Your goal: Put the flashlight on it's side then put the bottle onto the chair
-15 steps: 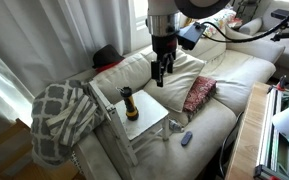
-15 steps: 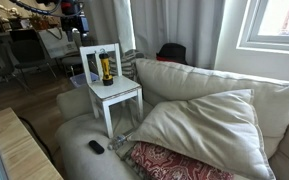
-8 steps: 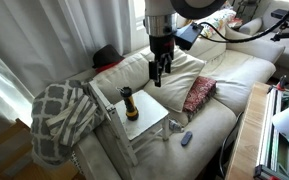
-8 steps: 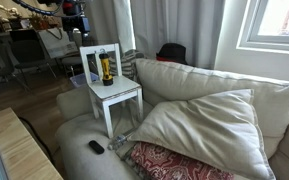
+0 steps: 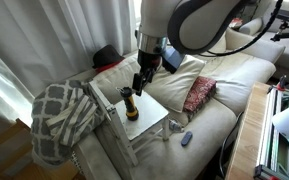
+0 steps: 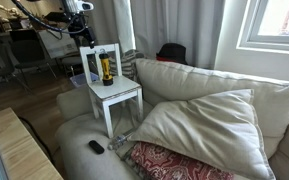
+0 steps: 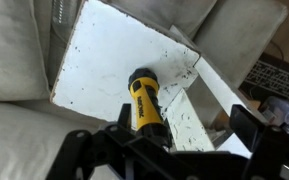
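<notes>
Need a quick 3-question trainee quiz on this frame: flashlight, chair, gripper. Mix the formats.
1. Fill in: the flashlight stands on the chair's white ____.
2. True or false: the flashlight lies on its side.
3. The gripper above the flashlight is: A open; B shut on the flashlight; C shut and empty.

Key: 1 seat; 2 false, it is upright; 3 A.

Open gripper is above flashlight [image 5: 130, 104]. Bare seat of chair [image 7: 104, 60] is seen around it. One side is blocked by backrest [image 6: 100, 48], with blanket [image 5: 59, 115] bunched behind.
</notes>
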